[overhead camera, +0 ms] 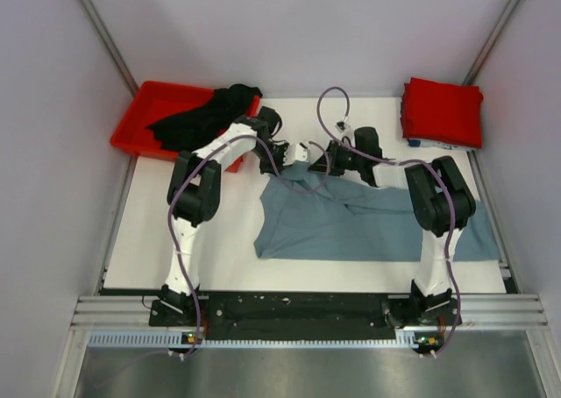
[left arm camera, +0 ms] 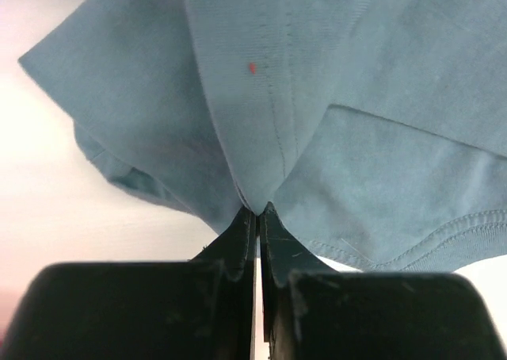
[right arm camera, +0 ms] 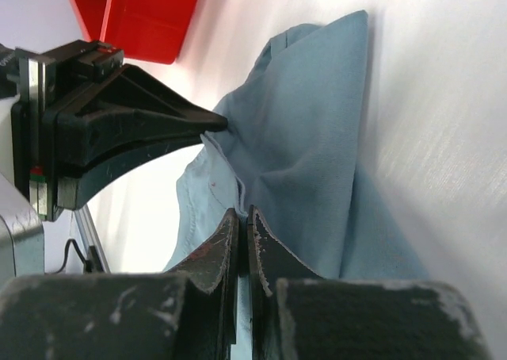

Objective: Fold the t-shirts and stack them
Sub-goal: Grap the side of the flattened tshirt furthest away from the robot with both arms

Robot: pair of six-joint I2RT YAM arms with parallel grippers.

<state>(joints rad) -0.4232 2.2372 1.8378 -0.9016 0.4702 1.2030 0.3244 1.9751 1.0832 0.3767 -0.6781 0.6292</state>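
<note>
The grey-blue t-shirt lies spread across the white table, its far edge lifted. My left gripper is shut on that edge; in the left wrist view the cloth hangs from the pinched jaws. My right gripper is shut on the same shirt just beside it; the left gripper shows there close by. The black t-shirt is heaped in and over the red bin. The red t-shirt lies folded at the back right.
The rigid red plastic bin stands at the back left corner and shows in the right wrist view. Grey walls close in on both sides. Bare white table lies left of the grey-blue shirt.
</note>
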